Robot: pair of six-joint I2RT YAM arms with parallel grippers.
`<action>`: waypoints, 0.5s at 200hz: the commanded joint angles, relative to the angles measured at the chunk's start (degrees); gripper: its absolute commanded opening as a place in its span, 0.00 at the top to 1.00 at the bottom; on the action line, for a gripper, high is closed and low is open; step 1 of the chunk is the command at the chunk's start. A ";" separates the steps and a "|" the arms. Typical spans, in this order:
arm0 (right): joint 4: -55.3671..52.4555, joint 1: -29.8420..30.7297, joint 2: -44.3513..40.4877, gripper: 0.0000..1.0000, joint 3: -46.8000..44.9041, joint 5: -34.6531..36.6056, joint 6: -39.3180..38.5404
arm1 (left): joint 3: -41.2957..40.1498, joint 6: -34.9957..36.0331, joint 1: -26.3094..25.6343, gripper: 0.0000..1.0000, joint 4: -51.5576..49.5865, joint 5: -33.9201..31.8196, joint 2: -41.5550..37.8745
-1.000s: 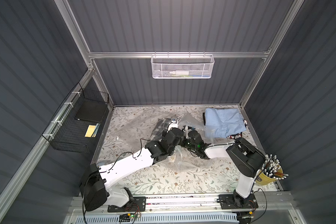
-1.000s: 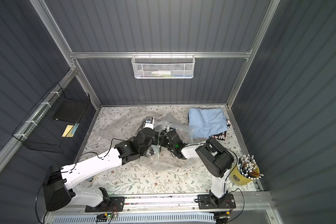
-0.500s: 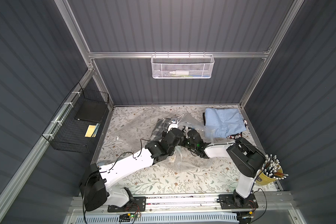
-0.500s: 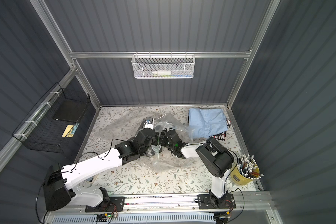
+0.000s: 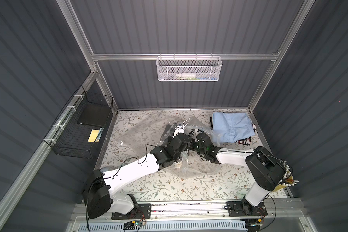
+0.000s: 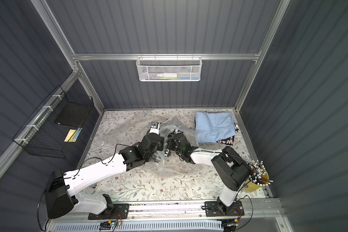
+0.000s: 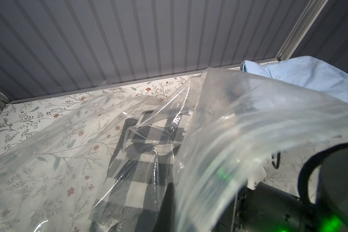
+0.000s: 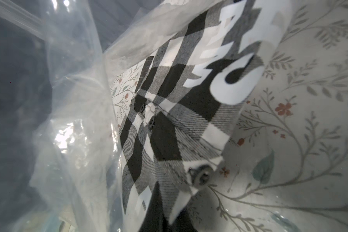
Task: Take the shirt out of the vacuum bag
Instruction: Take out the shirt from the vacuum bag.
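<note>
In both top views the vacuum bag lies crumpled across the far half of the flowered table. The two arms meet over its raised mouth, left tool and right tool close beside each other. A folded blue garment sits apart in the far right corner, outside the bag. The left wrist view shows the vacuum bag arched up off the table, with the checked shirt lying flat beneath the film, inside. The left tool is closed, seemingly pinching that upper film. In the right wrist view the checked shirt runs right up to the right tool, which is closed, apparently on a fold of the cloth. The step in hand looks like the grasp before extraction. Next, the right arm should draw the shirt out through the mouth, with the left holding the film clear.
</note>
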 commanded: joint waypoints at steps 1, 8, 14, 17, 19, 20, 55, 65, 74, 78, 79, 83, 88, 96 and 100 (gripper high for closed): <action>-3.07 -0.14 -2.40 1.00 -0.28 0.87 -2.17 | -0.88 0.77 0.40 1.00 -0.50 -0.89 -0.16; -4.33 -0.05 -3.01 1.00 -0.68 1.13 -2.18 | -0.84 0.80 0.40 1.00 -0.59 -0.89 -0.01; -4.48 -0.09 -3.46 1.00 -1.33 1.38 -2.01 | -0.78 0.79 0.43 1.00 -0.68 -0.89 0.07; -4.64 -0.08 -3.73 1.00 -1.75 1.59 -1.88 | -0.80 0.76 0.43 1.00 -0.68 -0.88 0.08; -4.69 -0.12 -3.94 1.00 -1.99 1.80 -1.80 | -0.86 0.74 0.43 1.00 -0.68 -0.88 0.08; -4.69 -0.09 -4.00 1.00 -2.15 1.90 -1.77 | -0.88 0.77 0.43 1.00 -0.68 -0.93 0.08; -5.86 -0.01 -5.93 1.00 -5.71 1.14 -1.22 | -0.88 0.71 0.43 1.00 -0.68 -0.62 0.26; -5.61 -0.03 -6.19 1.00 -6.83 1.20 -1.04 | -0.83 0.69 0.42 1.00 -0.68 -0.53 0.34; -5.50 -0.05 -6.05 0.96 -7.37 1.31 -1.12 | -0.88 0.71 0.42 1.00 -0.65 -0.53 0.36; -5.70 -0.09 -5.96 0.95 -7.40 1.58 -1.04 | -0.91 0.69 0.40 1.00 -0.57 -0.55 0.49; -5.76 -0.07 -5.94 0.95 -7.40 1.61 -1.04 | -0.91 0.70 0.32 1.00 -0.58 -0.54 0.51; -5.98 -0.14 -5.91 0.94 -7.40 1.80 -1.04 | -0.91 0.69 0.41 1.00 -0.59 -0.53 0.51; -6.37 -0.13 -5.91 0.93 -7.24 2.01 -1.16 | -0.82 0.68 0.42 1.00 -0.59 -0.41 0.56; -7.15 -0.14 -6.02 0.90 -6.84 2.35 -1.45 | -0.77 0.76 0.43 1.00 -0.57 -0.28 0.68; -7.62 -0.14 -6.16 0.89 -6.60 2.48 -1.62 | -0.72 0.75 0.37 1.00 -0.67 -0.22 0.70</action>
